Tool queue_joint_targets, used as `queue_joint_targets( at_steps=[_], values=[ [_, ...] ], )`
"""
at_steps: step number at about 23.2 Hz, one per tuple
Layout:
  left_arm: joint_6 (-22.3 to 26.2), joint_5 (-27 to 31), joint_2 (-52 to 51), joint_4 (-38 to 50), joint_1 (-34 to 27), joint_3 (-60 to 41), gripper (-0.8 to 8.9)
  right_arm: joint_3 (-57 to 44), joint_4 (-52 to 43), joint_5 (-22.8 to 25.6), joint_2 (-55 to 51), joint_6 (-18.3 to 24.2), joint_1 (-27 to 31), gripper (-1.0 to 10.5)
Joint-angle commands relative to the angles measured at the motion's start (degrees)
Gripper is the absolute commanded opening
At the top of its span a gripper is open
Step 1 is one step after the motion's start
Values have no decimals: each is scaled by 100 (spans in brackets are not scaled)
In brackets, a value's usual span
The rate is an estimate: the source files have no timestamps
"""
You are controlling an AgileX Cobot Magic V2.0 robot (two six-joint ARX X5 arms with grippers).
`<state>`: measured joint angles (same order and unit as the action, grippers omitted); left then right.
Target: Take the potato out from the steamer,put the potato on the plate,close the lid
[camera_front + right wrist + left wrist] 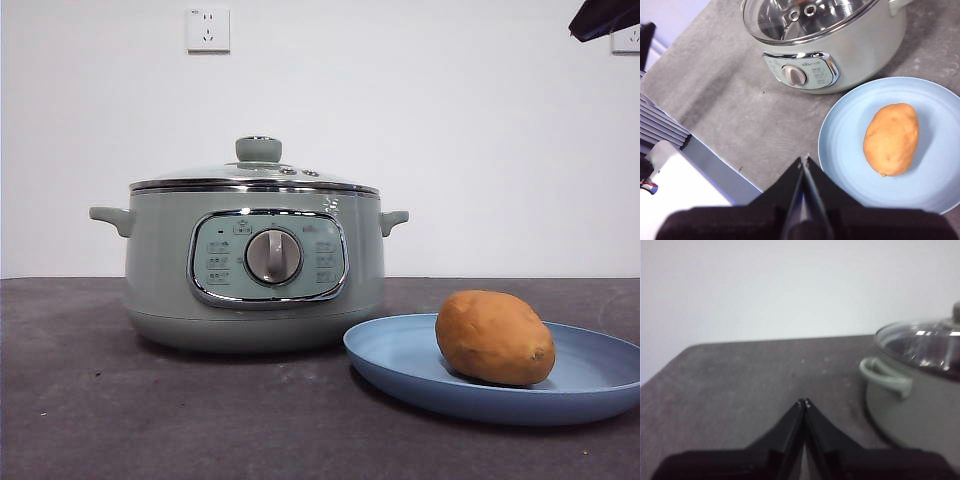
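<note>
You are looking at a task that appears finished: the steamer (255, 270) is sitting on the table (100, 400) with the lid (256, 176) seated on its rim, and just beside it the plate (400, 360) is carrying the potato (495, 337). Neither arm is holding anything, the left gripper (804, 402) hanging beside the steamer and the right gripper (804, 161) above the plate's near edge, both with jaws pressed together. Nothing is blocking the way, only two wall sockets (208, 29) behind.
</note>
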<state>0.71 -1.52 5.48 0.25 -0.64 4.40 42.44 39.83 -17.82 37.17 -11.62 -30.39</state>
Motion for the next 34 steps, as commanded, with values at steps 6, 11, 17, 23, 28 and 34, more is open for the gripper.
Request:
queue_joint_targets(
  at_steps=[6, 11, 17, 23, 28, 34],
  values=[
    [-118, 321, -498, -225, -22, -372, -4, 39, -31, 15, -7, -33, -9, 2],
    [-118, 433, -540, -516, -22, -376, -4, 39, -31, 13, -7, -33, -9, 2],
    [-175, 413, -540, -1012, -111, -376, -4, 39, -28, 15, -7, -33, -9, 2],
    [-756, 323, -540, -1213, -321, -376, -4, 39, -28, 15, -7, -33, -9, 2],
    [-1104, 129, -540, -1215, -356, -374, -4, 39, -31, 15, -7, -33, -9, 2],
    [-1106, 129, -540, -1215, -356, -374, -4, 39, -31, 15, -7, -33, -9, 2]
  ],
)
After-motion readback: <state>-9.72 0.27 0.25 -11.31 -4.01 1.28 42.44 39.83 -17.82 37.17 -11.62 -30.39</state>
